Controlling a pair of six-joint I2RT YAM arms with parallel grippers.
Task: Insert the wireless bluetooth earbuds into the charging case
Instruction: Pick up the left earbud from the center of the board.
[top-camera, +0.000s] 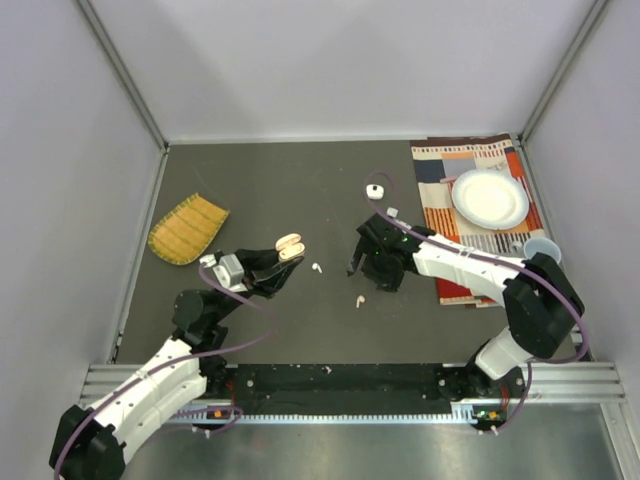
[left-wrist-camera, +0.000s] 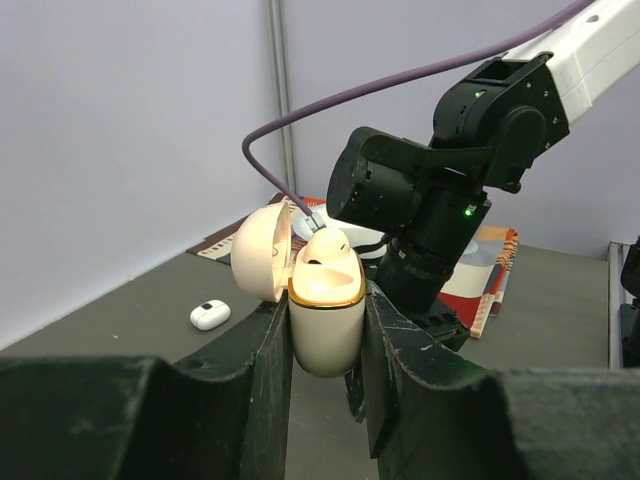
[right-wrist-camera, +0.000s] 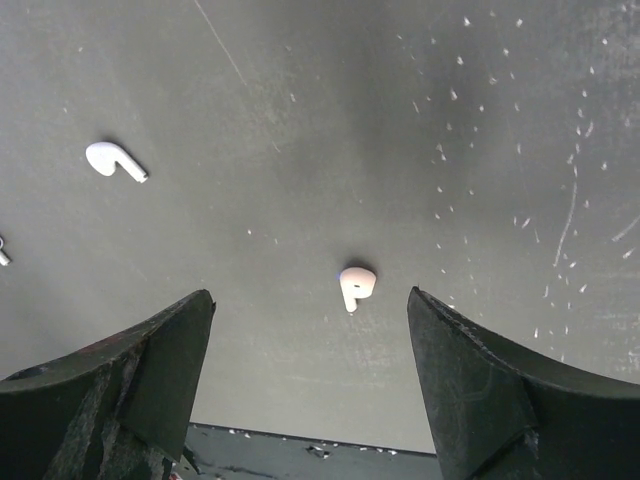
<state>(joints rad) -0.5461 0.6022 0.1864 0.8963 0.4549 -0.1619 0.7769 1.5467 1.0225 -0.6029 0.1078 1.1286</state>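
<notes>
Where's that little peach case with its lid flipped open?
In the overhead view the peach case is left of centre, clamped in the left pincer; a white earbud lies on the table just to its right.

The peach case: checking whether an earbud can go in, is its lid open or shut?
Open: the lid stands swung back beside the case body, its gold-rimmed mouth exposed, gripped by the left claw.

Left tool (top-camera: 280, 262) grips the open charging case (top-camera: 290, 244)
</notes>
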